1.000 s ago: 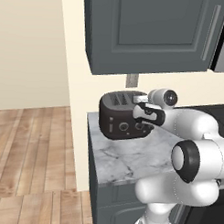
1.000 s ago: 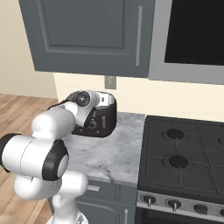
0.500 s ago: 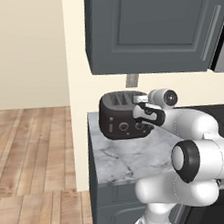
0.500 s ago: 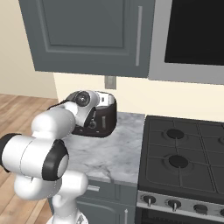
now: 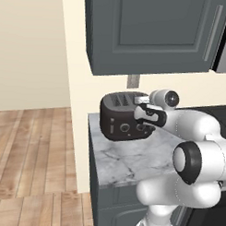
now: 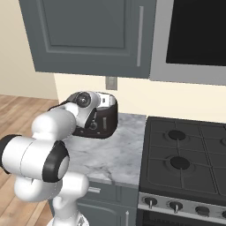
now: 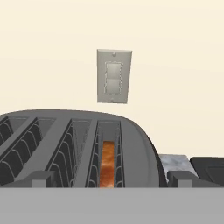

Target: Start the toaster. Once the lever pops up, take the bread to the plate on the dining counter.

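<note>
The dark grey toaster (image 5: pixel 120 119) stands at the back of a narrow marble counter (image 5: pixel 127 157), against the wall. In the hand view I look along its top (image 7: pixel 65 140) from close by. A brown slice of bread (image 7: pixel 107 164) sits deep in the right slot. My gripper (image 7: pixel 111 179) is open, with the left fingertip over the toaster's slots and the right one just past its right edge. From the left base view my gripper (image 5: pixel 141 117) hovers at the toaster's right end, level with its top. The blue plate and the dining counter are out of view.
A grey wall outlet (image 7: pixel 113 76) sits just above the toaster. Dark upper cabinets (image 5: pixel 150 33) hang overhead. A black stove (image 6: pixel 190 154) adjoins the counter on the right, with a microwave (image 6: pixel 194 35) above it. Wooden floor (image 5: pixel 30 153) lies to the left.
</note>
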Available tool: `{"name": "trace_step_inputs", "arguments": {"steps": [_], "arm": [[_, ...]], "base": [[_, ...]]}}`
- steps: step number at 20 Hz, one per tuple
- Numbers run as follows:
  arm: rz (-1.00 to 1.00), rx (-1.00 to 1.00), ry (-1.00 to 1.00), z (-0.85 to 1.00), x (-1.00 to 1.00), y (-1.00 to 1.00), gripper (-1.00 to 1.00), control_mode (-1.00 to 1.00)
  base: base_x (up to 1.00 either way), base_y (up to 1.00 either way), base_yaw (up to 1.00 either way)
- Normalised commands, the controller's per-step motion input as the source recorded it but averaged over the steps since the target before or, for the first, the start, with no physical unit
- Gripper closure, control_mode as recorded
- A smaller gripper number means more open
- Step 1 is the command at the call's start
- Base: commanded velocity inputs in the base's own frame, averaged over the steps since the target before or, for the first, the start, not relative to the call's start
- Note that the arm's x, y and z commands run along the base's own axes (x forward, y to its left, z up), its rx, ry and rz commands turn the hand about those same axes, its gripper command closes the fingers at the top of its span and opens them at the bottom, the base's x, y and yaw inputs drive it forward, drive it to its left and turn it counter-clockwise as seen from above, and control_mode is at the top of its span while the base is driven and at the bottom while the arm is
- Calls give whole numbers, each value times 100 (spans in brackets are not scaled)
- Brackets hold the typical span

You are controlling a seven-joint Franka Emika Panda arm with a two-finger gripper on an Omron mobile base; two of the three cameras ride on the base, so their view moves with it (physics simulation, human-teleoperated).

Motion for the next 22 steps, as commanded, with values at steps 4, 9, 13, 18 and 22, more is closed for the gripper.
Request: {"name": "trace_step_inputs", "arguments": {"steps": [4, 9, 13, 18, 22], "arm": [[0, 0, 0, 0, 0, 0, -100, -100], [0, 0, 0, 0, 0, 0, -100, -100], [0, 0, 0, 0, 0, 0, -100, -100], [0, 0, 0, 0, 0, 0, -100, -100], [0, 0, 0, 0, 0, 0, -100, -100]], "base": [[0, 0, 0], [0, 0, 0], [0, 0, 0], [0, 0, 0], [0, 0, 0]]}}
